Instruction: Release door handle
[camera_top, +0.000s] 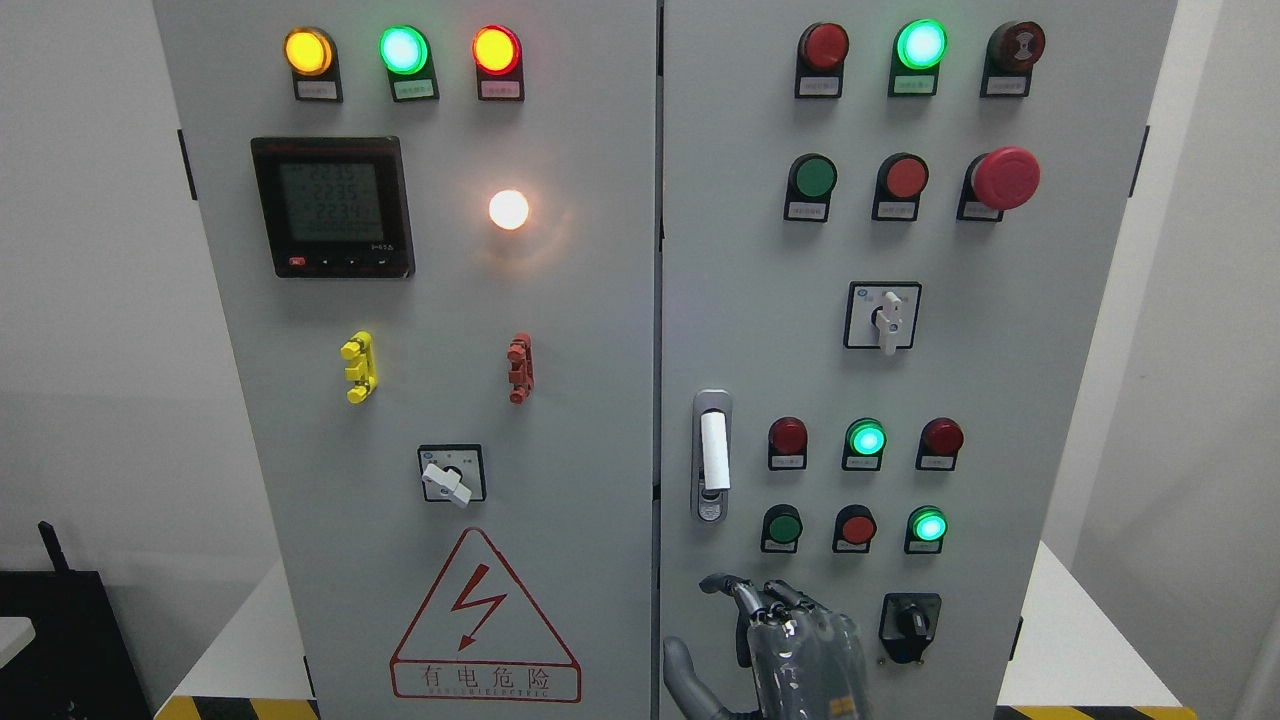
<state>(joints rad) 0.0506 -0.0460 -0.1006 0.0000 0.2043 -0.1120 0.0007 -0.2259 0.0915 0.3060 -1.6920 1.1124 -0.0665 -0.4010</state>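
Release looks done: your right hand (790, 640) hangs below the door handle (712, 455), apart from it, fingers loosely curled, holding nothing; only withdrawal remains

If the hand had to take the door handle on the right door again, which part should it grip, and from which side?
Probably the white lever: it is the only raised part of the door handle, standing upright in a recessed metal plate. Come from below and in front, since the robot hand hangs just under it, fingers loosely curled and holding nothing. Wrap the fingers around the lever's sides.
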